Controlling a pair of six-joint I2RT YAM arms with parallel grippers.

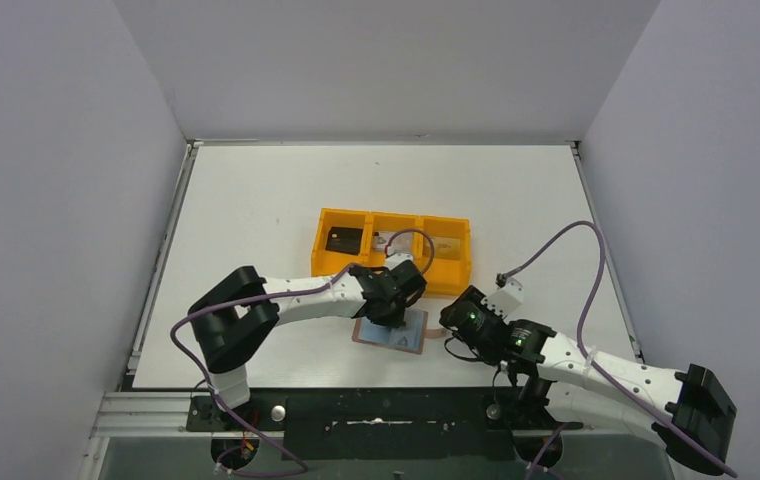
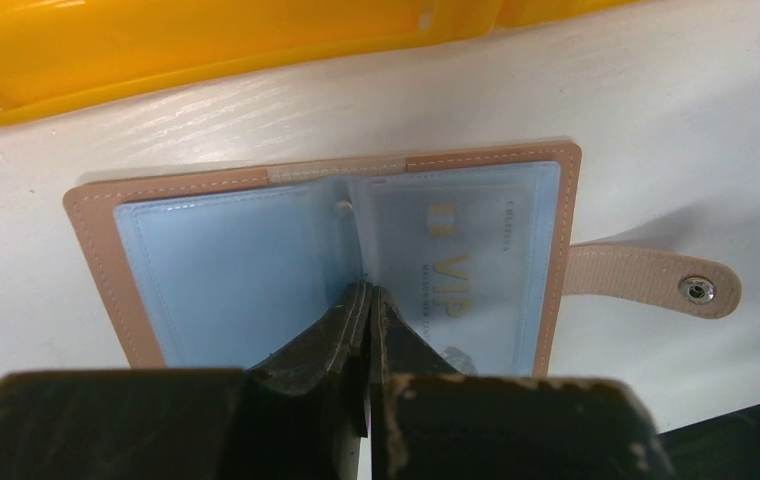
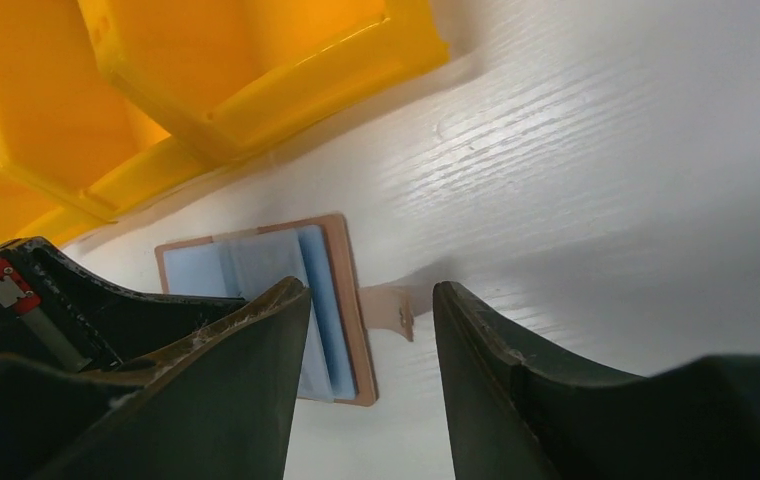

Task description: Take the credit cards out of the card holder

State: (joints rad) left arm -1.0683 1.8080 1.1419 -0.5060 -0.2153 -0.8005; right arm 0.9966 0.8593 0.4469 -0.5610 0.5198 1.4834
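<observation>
The card holder (image 1: 411, 340) lies open on the table just in front of the orange tray, its brown rim (image 2: 321, 175) framing two grey-blue panels. A silvery card with gold "VIP" lettering (image 2: 476, 255) sits behind the clear sleeve of the right panel. My left gripper (image 2: 368, 292) is shut, its tips pressed at the centre fold; whether they pinch the sleeve is unclear. From above, the left gripper (image 1: 393, 318) covers the holder's middle. My right gripper (image 3: 371, 300) hangs open just right of the holder, over the snap tab (image 3: 388, 308). A black card (image 1: 344, 240) lies in the tray's left compartment.
The orange three-compartment tray (image 1: 392, 215) stands directly behind the holder, its wall close above it in the left wrist view (image 2: 206, 50). A purple cable loops over the tray's middle compartment (image 1: 411, 235). White walls enclose the table on three sides.
</observation>
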